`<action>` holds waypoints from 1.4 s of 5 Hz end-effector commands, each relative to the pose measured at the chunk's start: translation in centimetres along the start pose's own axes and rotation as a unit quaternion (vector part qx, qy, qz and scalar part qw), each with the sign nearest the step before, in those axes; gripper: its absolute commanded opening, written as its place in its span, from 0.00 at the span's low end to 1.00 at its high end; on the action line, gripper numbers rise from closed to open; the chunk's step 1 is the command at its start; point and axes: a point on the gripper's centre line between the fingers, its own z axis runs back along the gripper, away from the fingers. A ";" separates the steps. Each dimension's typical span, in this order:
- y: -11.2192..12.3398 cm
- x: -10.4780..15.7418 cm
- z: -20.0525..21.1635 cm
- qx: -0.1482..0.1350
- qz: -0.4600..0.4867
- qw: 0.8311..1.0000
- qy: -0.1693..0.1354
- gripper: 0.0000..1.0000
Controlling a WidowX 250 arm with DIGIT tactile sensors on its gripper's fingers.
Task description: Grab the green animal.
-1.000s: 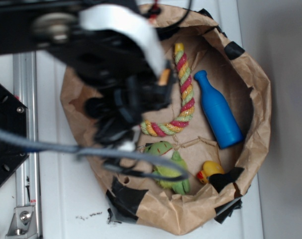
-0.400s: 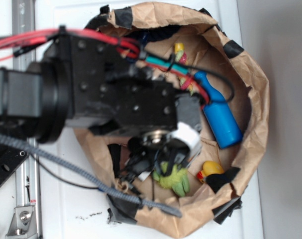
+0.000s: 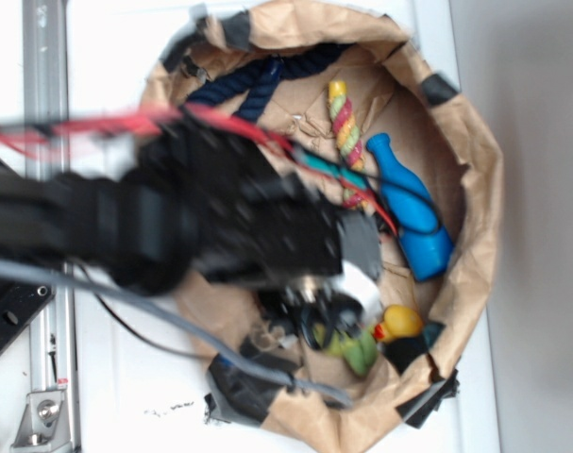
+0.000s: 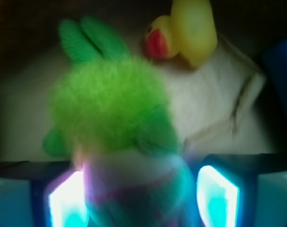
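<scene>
Inside the paper bag: reach made, grab not finished.
Down in the crumpled brown paper bag [image 3: 475,189], low and toward its near wall, hangs the black WidowX arm [image 3: 173,222], blurred, stretching in from the left and covering most of the floor. Beside the blue bottle [image 3: 409,212] and the striped rope toy [image 3: 345,123], just next to the yellow rubber duck [image 3: 397,323], lies the green plush frog [image 4: 110,106], head end between the fingers [image 4: 218,194]. Gripper [image 4: 141,196] spread, fingers straddling the frog on either side; contact not clear from the blurred wrist view. Left to do, by the look of it: closing on the frog and lifting.
</scene>
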 end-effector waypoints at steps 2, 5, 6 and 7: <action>1.8 -1.2 4.8 0.050 0.121 0.991 -0.011 0.00; 5.4 -4.6 15.4 0.065 0.476 0.876 -0.046 0.00; 5.7 -5.1 14.9 0.044 0.529 0.846 -0.048 0.00; 6.0 -5.2 14.1 0.031 0.542 0.839 -0.028 0.00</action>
